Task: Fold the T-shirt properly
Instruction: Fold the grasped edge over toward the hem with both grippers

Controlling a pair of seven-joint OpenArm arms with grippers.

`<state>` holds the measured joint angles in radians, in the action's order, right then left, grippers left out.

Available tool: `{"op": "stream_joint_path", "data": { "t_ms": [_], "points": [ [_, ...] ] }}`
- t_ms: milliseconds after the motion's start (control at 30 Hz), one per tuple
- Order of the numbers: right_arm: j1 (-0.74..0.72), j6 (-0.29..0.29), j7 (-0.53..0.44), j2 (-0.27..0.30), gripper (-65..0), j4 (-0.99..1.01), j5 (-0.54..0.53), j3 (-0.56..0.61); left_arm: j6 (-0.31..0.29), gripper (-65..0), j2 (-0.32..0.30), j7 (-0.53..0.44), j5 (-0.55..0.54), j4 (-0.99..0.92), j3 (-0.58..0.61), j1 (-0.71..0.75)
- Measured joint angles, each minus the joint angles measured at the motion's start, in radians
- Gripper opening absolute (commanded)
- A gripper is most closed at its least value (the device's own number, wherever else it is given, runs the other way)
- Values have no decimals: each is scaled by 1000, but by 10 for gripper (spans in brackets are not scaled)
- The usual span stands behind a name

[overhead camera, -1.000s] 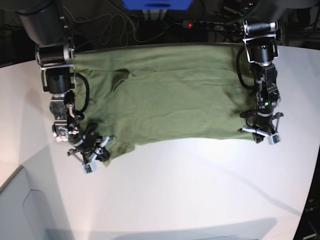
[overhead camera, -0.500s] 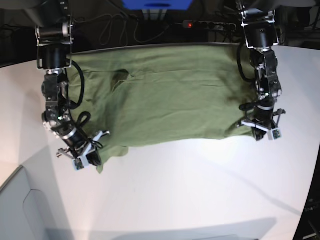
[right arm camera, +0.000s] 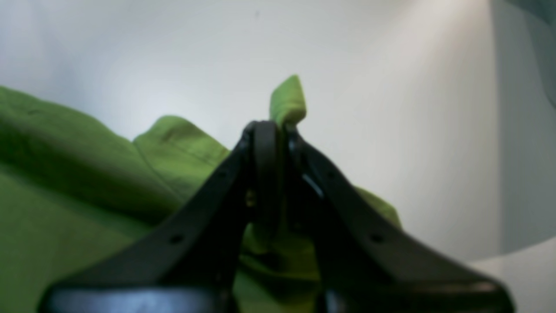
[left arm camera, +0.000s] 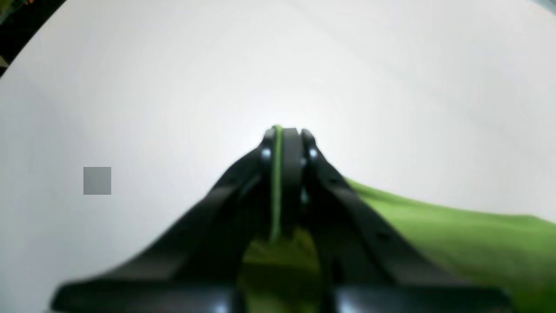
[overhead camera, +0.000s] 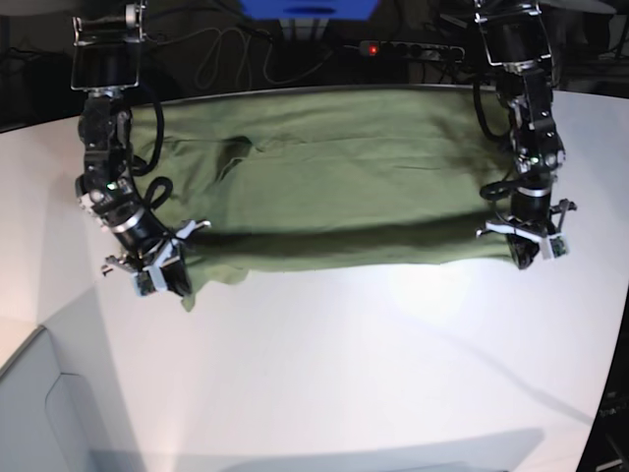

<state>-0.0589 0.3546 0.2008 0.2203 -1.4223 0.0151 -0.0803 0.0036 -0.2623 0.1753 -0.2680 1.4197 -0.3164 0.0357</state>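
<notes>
1. Lower half of the base view: a bare white table (overhead camera: pixel 373 374), brightly lit, with a grey edge at the lower left corner.
2. Middle left of the base view: the right gripper (overhead camera: pixel 157 277) is clenched on the near edge of the T-shirt (overhead camera: pixel 334 187). In the right wrist view, the right gripper's black jaws are pressed together at frame centre with a small tab of green cloth sticking up past their tips — more folds bunch at the left.
3. Middle right of the base view: the left gripper (overhead camera: pixel 531 246) is likewise clamped on the shirt's near edge. The left wrist view shows a thin green line of fabric pinched between the closed jaws, with the cloth trailing to the lower right.
4. Between the two grippers, the olive-green shirt lies spread across the table in the upper middle of the frame — its near edge doubled into a long horizontal fold.
5. Top of the frame: both black arms rise toward a dark background with cables and a blue object (overhead camera: pixel 310 8).
</notes>
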Motion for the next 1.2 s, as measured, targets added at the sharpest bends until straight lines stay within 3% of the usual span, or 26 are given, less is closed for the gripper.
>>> {"op": "stream_joint_path", "data": {
  "t_ms": [400,833,1200],
  "points": [
    [129,0,-5,-2,-650,-121,-1,-2,-4,-650,27,-14,-4,127,-30,143],
    [227,0,-6,-6,-650,-124,-9,-98,-4,-650,35,-14,-4,126,-32,167],
    [274,0,-10,-7,-650,-126,-9,-102,-4,-650,35,-15,-4,126,-32,214]
  ]
}}
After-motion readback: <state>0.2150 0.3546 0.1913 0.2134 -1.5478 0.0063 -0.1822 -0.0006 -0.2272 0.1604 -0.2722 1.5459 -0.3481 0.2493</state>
